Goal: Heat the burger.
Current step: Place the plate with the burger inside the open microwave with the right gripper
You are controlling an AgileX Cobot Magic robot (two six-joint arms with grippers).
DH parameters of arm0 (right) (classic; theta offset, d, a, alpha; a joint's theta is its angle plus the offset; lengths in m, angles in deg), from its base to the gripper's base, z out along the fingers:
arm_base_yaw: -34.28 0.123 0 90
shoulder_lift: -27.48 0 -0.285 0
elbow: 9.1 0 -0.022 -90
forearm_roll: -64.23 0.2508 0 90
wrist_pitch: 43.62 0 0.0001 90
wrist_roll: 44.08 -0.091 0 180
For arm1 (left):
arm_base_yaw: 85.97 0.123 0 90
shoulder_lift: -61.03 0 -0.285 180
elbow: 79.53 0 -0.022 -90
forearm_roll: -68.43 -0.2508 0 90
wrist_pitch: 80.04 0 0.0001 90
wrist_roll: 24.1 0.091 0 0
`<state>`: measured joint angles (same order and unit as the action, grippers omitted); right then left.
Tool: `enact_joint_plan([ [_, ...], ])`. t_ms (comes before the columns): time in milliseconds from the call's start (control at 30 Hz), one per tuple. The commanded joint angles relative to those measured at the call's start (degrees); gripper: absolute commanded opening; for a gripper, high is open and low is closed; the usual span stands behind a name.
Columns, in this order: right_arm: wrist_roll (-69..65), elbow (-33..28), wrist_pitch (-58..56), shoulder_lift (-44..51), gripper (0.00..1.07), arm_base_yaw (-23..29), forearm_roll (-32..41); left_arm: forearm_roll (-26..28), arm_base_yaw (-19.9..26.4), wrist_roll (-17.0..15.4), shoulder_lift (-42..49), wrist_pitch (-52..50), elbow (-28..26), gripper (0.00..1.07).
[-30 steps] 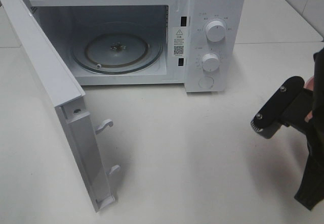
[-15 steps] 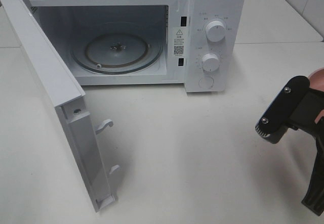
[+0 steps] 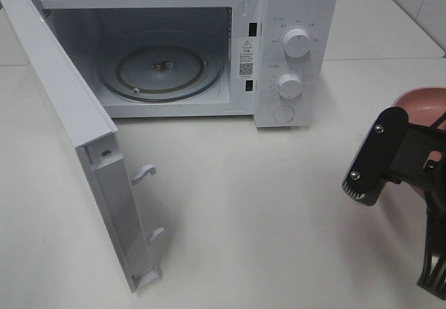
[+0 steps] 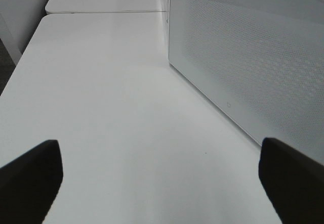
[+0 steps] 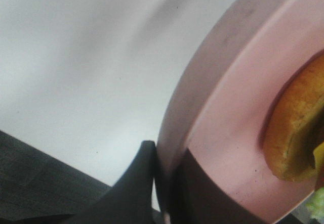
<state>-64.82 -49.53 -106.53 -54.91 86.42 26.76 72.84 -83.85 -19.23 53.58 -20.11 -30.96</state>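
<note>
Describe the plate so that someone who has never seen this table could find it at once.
Start at the white microwave with its door swung open. To its right, at the edge of the high view, is the pink plate. It is the only pink thing in sight, with the right gripper clamped on its rim and the burger on it.

Microwave (image 3: 298,5) at rear of table (image 3: 251,204), door (image 3: 70,124) open to left, turntable (image 3: 162,72) inside, plate (image 3: 420,100) front-right, burger (image 5: 293,128) on it
</note>
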Motion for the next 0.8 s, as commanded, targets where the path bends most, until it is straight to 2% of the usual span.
enact_joint_plan([
  [33,0.80,-0.17,0.63,0.52,0.02,0.17,-6.65,0.52,0.17,-0.34,1.03,-0.52,0.23,0.98],
  [167,2.64,-0.17,4.07,0.52,0.02,0.17,-9.68,0.52,0.17,-0.34,1.03,-0.52,0.23,0.98],
  [800,18.05,-0.23,14.61,0.52,0.02,0.17,-12.38,0.52,0.17,-0.34,1.03,-0.52,0.23,0.98],
])
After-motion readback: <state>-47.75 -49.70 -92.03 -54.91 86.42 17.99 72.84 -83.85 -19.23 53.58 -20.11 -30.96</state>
